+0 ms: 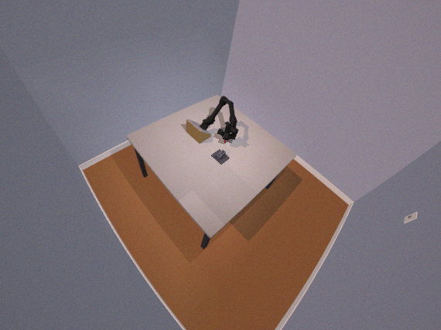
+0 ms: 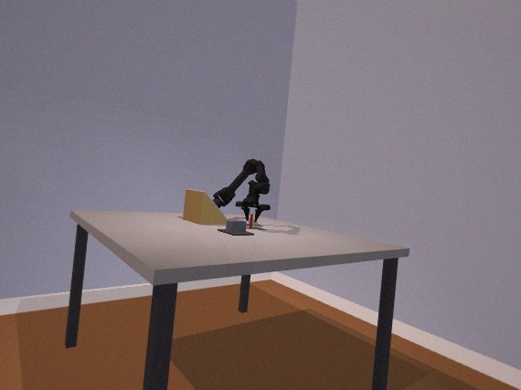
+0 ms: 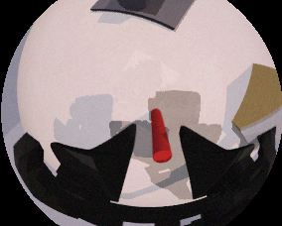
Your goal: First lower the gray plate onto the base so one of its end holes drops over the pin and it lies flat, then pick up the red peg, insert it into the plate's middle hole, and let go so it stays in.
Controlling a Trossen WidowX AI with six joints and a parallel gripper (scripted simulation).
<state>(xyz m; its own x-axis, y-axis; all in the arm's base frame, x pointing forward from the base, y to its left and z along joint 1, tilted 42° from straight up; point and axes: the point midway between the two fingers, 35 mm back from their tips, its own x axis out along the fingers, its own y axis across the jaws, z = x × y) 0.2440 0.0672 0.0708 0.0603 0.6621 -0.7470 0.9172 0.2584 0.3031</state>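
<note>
The red peg (image 1: 225, 141) (image 2: 250, 221) (image 3: 160, 136) stands upright on the table. My gripper (image 2: 252, 220) (image 3: 159, 128) points down over it and is part-open. In the wrist view one finger is on each side of the peg, with a gap on both sides. The dark square base (image 1: 221, 161) (image 2: 247, 233) (image 3: 171, 17) lies a short way from the peg. The gray plate (image 1: 220, 154) (image 2: 236, 226) is a small block sitting on the base and looks level. Its holes and the pin are too small to tell in the top and exterior views.
A yellow-tan wedge-shaped block (image 1: 196, 133) (image 2: 197, 208) (image 3: 259, 94) stands on the table (image 1: 170, 147) (image 2: 137, 243) beside the arm, on the right in the wrist view. The arm reaches over from behind, and its shadows fall around the peg.
</note>
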